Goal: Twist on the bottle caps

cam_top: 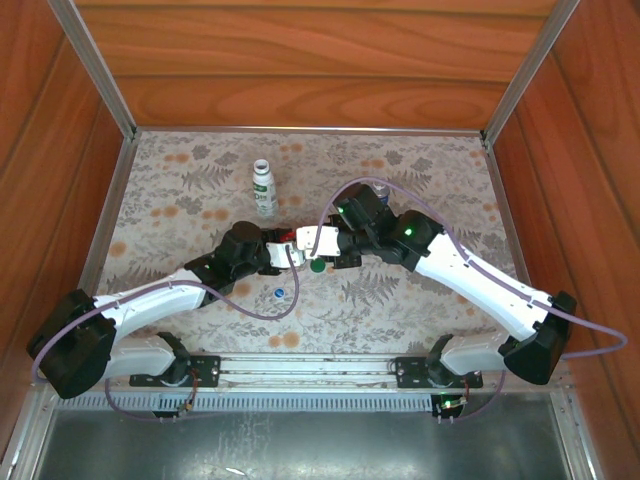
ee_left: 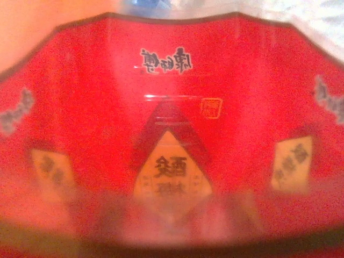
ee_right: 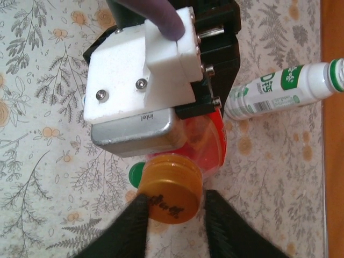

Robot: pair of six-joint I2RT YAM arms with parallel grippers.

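My left gripper (cam_top: 282, 244) is shut on the red bottle (cam_top: 286, 236), holding it on its side over the middle of the table. The bottle's red label (ee_left: 172, 134) sits right against the left wrist camera. The orange cap (ee_right: 172, 188) sits on the bottle's neck. My right gripper (ee_right: 174, 196) is opening round this cap, its left finger (ee_right: 129, 220) touching the cap's rim. The green cap (ee_right: 135, 172) lies on the table just below the neck. The blue cap (cam_top: 279, 293) lies nearer the arm bases. The white bottle with a green label (cam_top: 264, 190) stands uncapped behind.
The short clear bottle (cam_top: 381, 190) stands behind my right arm. The left gripper's white camera block (ee_right: 137, 86) sits just above the red bottle. Wooden walls and metal rails (cam_top: 100, 70) enclose the floral-patterned table (cam_top: 180, 190).
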